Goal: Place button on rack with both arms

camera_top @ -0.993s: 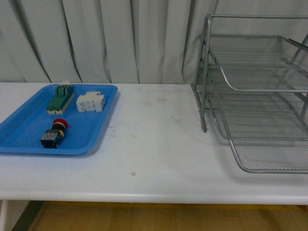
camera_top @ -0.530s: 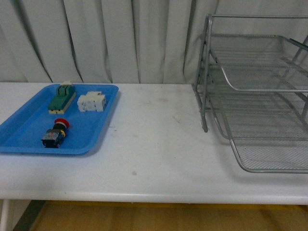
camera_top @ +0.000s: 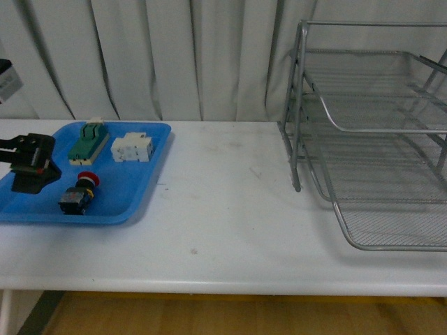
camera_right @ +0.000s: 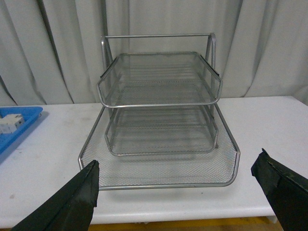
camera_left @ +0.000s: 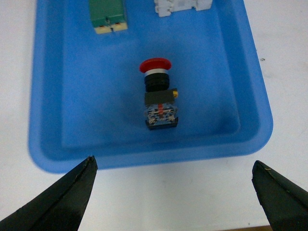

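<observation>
The button [camera_top: 79, 194], with its red cap and dark body, lies on its side in the blue tray [camera_top: 133, 202] at the table's left. In the left wrist view the button [camera_left: 159, 98] lies ahead of my open, empty left gripper [camera_left: 173, 165]. In the front view the left gripper [camera_top: 28, 166] hovers over the tray's left side, beside the button. The silver wire-mesh rack [camera_top: 377, 139] stands at the right. My right gripper [camera_right: 177, 162] is open and empty and faces the rack's [camera_right: 159, 103] front; it is out of the front view.
A green switch block [camera_top: 88, 142] and a white block [camera_top: 132, 147] lie at the back of the tray. A grey curtain hangs behind the table. The white table's front edge [camera_top: 209, 283] runs across the foreground.
My left gripper has come into the front view from the left and now hangs over the tray's left side. The button, blocks and rack have not moved.
</observation>
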Available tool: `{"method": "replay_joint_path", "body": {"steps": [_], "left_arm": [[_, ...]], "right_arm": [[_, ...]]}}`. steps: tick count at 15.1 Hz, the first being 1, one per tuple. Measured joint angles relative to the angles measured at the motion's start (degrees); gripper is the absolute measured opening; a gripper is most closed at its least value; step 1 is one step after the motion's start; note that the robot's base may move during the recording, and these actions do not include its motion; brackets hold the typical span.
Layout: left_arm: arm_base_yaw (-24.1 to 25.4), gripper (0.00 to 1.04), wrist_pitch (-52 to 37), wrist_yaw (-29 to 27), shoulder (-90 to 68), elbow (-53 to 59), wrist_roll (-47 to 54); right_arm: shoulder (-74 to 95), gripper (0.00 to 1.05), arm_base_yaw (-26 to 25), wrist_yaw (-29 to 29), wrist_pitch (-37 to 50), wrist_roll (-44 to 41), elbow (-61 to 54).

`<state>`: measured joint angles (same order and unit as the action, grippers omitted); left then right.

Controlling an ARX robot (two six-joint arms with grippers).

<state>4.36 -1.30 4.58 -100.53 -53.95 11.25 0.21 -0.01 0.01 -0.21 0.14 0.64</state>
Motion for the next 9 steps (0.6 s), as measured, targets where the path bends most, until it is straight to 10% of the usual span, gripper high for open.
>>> {"method": "replay_joint_path", "body": {"steps": [9], "left_arm": [[1.2, 0.98, 9.9, 3.6, -28.1, -29.4, 0.7]], "right_arm": [[0.0, 0.98, 0.0, 0.0, 0.0, 0.0, 0.0]]}}
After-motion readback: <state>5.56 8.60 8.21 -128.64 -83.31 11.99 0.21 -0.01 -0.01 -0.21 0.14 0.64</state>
